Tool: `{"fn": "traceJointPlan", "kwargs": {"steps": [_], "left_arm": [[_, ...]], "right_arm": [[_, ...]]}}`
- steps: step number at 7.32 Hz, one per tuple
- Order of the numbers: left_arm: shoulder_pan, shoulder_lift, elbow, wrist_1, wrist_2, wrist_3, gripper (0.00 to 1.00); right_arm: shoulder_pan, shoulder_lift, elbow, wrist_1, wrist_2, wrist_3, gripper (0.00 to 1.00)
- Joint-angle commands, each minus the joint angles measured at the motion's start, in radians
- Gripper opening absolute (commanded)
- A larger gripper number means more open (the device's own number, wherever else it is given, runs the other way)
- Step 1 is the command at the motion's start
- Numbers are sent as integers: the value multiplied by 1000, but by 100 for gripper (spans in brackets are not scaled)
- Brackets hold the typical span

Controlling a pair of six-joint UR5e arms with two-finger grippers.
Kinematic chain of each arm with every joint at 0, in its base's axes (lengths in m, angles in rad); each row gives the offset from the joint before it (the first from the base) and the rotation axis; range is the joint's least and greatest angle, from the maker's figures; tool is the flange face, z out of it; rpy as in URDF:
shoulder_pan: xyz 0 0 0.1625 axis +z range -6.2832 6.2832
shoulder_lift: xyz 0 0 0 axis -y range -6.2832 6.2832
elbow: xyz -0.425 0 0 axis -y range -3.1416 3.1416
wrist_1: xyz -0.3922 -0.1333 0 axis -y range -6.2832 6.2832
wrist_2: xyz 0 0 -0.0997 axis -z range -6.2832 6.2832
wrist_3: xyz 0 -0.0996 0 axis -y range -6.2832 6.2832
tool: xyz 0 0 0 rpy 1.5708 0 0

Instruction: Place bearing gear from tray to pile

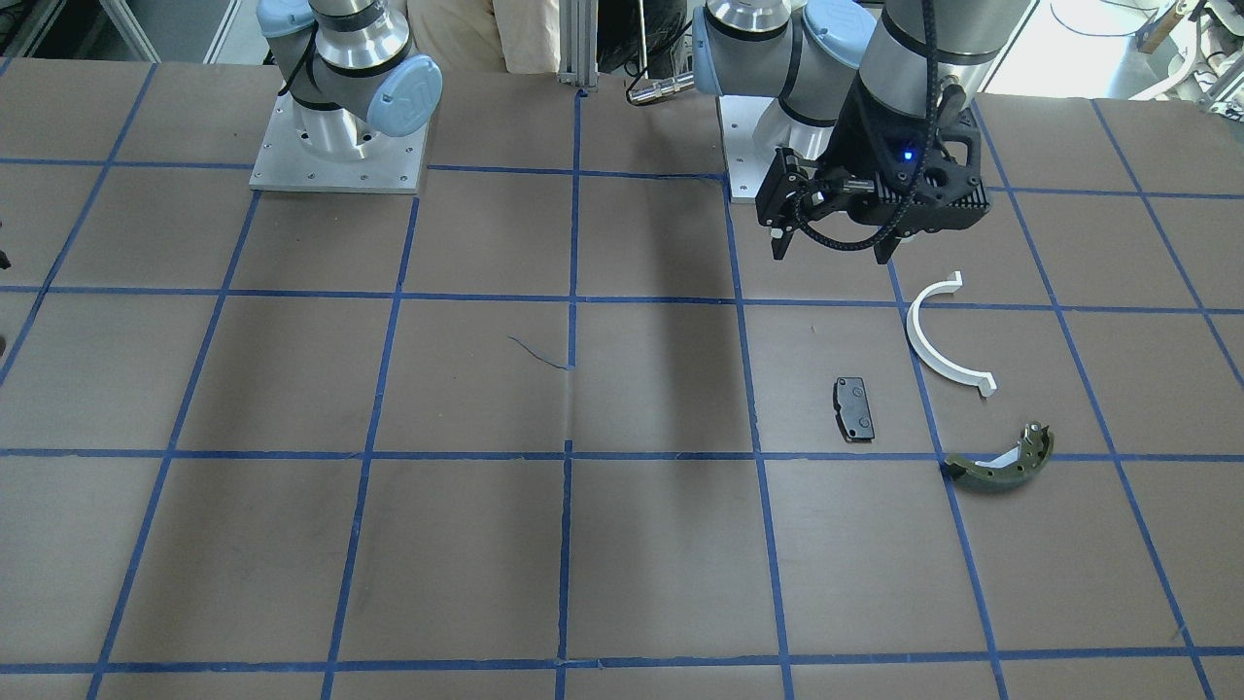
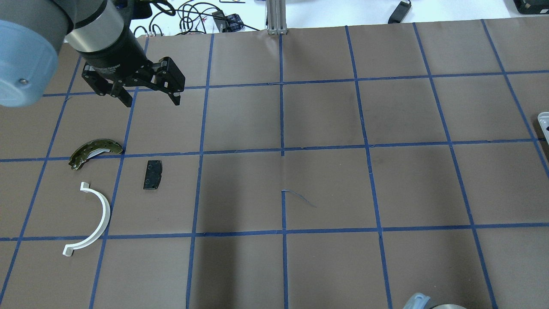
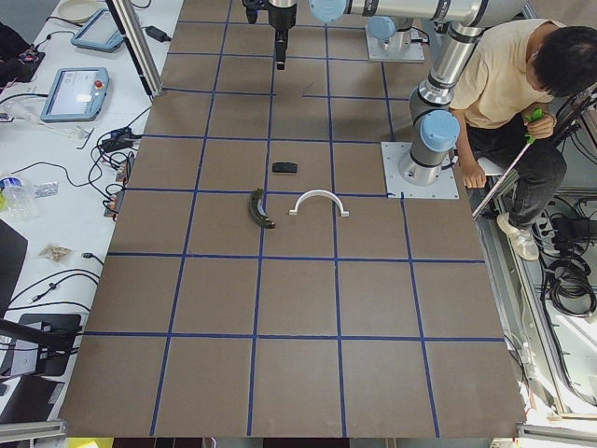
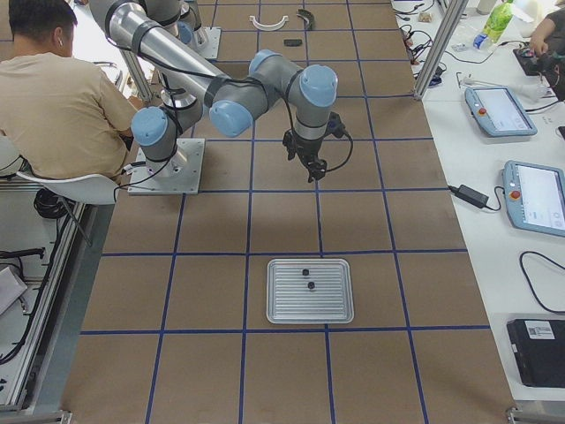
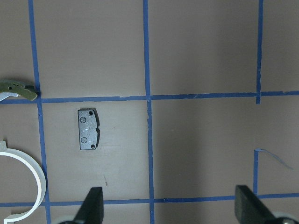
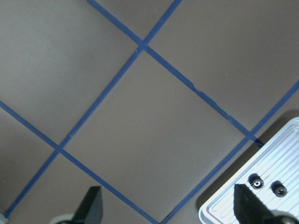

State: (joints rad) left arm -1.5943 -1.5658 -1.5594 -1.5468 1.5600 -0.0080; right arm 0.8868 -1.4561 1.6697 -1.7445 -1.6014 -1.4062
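Observation:
Two small black bearing gears (image 6: 255,181) lie on the ribbed metal tray (image 6: 285,154); they also show in the exterior right view (image 4: 305,271). My right gripper (image 6: 168,205) is open and empty, hovering above the table short of the tray. The pile lies at the table's left end: a white half-ring (image 2: 92,219), a black pad (image 2: 152,174) and an olive brake shoe (image 2: 94,151). My left gripper (image 2: 150,96) is open and empty, raised beyond the pile. Its wrist view shows the pad (image 5: 88,129) below.
The tray (image 4: 291,309) stands towards the table's right end; its edge shows in the overhead view (image 2: 544,124). A seated person (image 4: 62,97) is behind the robot bases. Tablets and cables lie on the side bench (image 4: 512,115).

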Motion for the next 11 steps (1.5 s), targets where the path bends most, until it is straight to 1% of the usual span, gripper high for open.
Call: {"fn": "traceJointPlan", "kwargs": {"steps": [1,2,4,5,7,8,9,11], "left_arm": [[1,0,-1,1,0,0,100],[1,0,-1,1,0,0,100],[-1,0,-1,1,-1,0,100],[-1,1,-1,1,0,0,100],[-1,1,-1,-1,0,0,100],[0,1,-1,1,0,0,100],[1,1,-1,-1,2,0,100],[1,1,-1,-1,0,0,100]], "right_arm": [[-93,92,-2,-154,-37,-234,100],[-129,138,-4,-193,-34,-319,100],[-143,229,-5,-348,-31,-506,100],[-163,265,-5,-380,-25,-546,100],[-180,319,-5,-382,-19,-624,99],[-192,344,-10,-383,-17,-655,93],[-199,368,-11,-386,-17,-659,80],[-207,410,-11,-464,-9,-698,81]]}}
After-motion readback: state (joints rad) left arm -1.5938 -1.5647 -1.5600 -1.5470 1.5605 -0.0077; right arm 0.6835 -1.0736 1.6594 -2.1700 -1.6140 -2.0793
